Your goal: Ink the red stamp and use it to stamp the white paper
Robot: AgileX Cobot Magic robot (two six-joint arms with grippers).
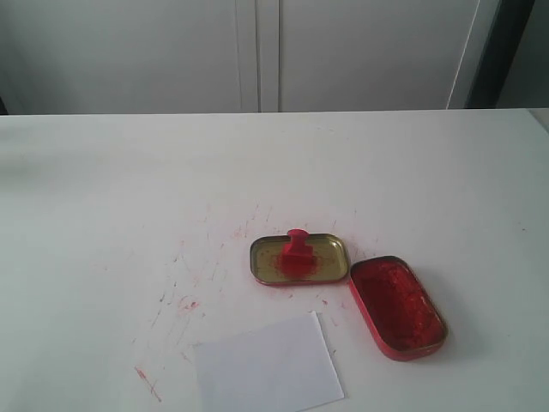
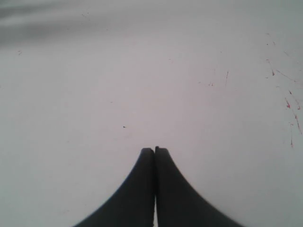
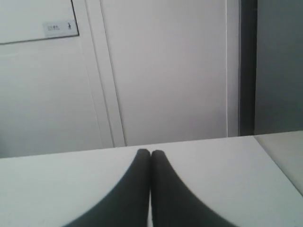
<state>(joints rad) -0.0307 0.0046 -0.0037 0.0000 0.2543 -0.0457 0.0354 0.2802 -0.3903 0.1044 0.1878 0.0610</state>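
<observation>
The red stamp (image 1: 296,249) stands upright inside the gold-coloured tin lid (image 1: 329,257) near the middle of the table. The white paper (image 1: 268,365) lies flat toward the front edge, in front of the lid. Neither arm shows in the exterior view. My left gripper (image 2: 154,150) is shut with nothing in it, over bare white tabletop marked with faint red scratches. In the right wrist view, my right gripper (image 3: 150,153) is also shut and empty, pointing across the table toward a white cabinet wall. The stamp and paper appear in neither wrist view.
A red oval tin (image 1: 396,305) full of red ink lies just right of the lid. Red scratch marks (image 1: 184,302) streak the white table left of the lid. White cabinet doors (image 1: 257,51) stand behind the table's far edge.
</observation>
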